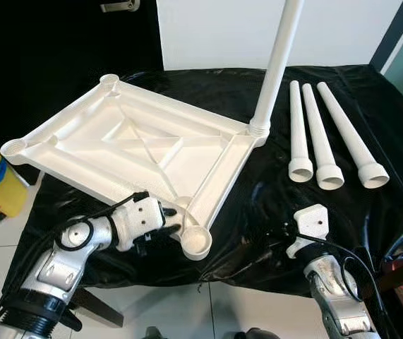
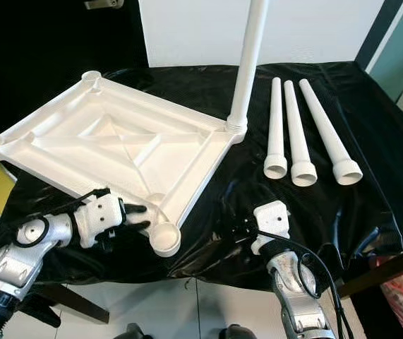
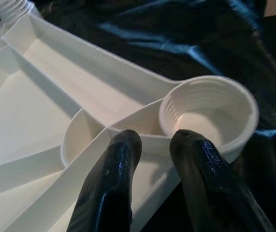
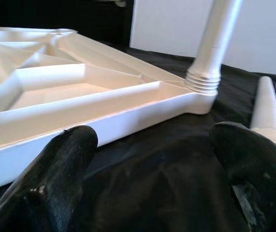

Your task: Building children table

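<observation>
Left gripper (image 1: 175, 220) at tabletop (image 1: 130, 141) rim beside corner socket (image 1: 198, 241) | right gripper (image 4: 157, 179) wide, near table

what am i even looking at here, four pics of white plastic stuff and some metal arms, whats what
A humanoid robot is assembling a child's table. The two wide pictures come from cameras in its head, looking down; the two close-ups come from cameras on its wrists. On the black sheet lies the white tabletop, upside down, with one leg already standing in a corner socket. Three loose legs lie beside it. The left end effector has its two black fingers close together at the tabletop's near edge, next to an empty socket. The right end effector is open above the sheet, holding nothing.
</observation>
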`<state>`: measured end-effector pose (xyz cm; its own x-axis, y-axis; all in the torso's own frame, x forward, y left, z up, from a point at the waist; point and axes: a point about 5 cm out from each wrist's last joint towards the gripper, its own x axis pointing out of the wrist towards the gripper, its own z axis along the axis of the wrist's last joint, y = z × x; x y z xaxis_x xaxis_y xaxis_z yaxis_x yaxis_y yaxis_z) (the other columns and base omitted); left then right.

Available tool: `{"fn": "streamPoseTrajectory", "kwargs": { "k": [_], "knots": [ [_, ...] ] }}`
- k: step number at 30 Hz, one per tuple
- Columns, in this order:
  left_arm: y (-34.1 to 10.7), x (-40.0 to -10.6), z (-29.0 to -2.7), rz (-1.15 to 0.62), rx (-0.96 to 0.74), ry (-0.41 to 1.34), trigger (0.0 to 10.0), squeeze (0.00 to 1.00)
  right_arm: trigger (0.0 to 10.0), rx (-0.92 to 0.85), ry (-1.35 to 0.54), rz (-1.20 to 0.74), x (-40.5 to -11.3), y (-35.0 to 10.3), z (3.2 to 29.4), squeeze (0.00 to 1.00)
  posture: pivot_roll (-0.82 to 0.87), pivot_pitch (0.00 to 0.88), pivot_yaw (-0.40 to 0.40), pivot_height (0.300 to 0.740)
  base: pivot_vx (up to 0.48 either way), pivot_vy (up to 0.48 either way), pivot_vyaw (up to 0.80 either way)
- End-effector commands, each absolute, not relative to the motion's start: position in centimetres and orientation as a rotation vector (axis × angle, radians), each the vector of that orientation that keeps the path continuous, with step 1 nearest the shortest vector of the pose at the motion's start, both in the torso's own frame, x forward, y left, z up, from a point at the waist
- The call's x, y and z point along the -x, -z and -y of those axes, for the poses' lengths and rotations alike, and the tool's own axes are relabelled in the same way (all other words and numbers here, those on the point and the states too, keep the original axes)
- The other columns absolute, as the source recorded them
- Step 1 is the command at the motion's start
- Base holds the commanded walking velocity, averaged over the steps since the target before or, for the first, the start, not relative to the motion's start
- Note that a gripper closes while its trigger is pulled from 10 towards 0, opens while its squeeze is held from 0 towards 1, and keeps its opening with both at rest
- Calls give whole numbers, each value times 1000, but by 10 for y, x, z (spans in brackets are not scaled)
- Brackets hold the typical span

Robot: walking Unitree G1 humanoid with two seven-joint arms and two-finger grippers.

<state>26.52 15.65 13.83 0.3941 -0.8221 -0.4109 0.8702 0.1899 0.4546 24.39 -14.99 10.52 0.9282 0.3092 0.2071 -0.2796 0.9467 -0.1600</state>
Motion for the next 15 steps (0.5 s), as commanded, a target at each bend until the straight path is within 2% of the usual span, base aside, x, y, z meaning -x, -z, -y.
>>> {"fn": "streamPoseTrajectory", "kwargs": {
  "k": [1,12,13,15],
  "knots": [
    [-136,-262,-158,-91,-703,1215,10000,0,10000,119,-310,213,-241,-102,150,0,-18,30,-24,740,0,0,0],
    [-136,-267,-169,-114,-741,1226,10000,0,10000,120,-352,191,-235,-102,150,0,-22,28,-26,740,0,0,0],
    [-137,-267,-172,-138,-726,1238,10000,1000,10000,123,-361,185,-234,-102,151,0,-21,27,-26,740,0,0,0],
    [-137,-268,-173,-155,-720,1247,10000,1000,10000,125,-368,181,-234,-102,151,0,-20,27,-26,740,0,0,0]
  ]
}}
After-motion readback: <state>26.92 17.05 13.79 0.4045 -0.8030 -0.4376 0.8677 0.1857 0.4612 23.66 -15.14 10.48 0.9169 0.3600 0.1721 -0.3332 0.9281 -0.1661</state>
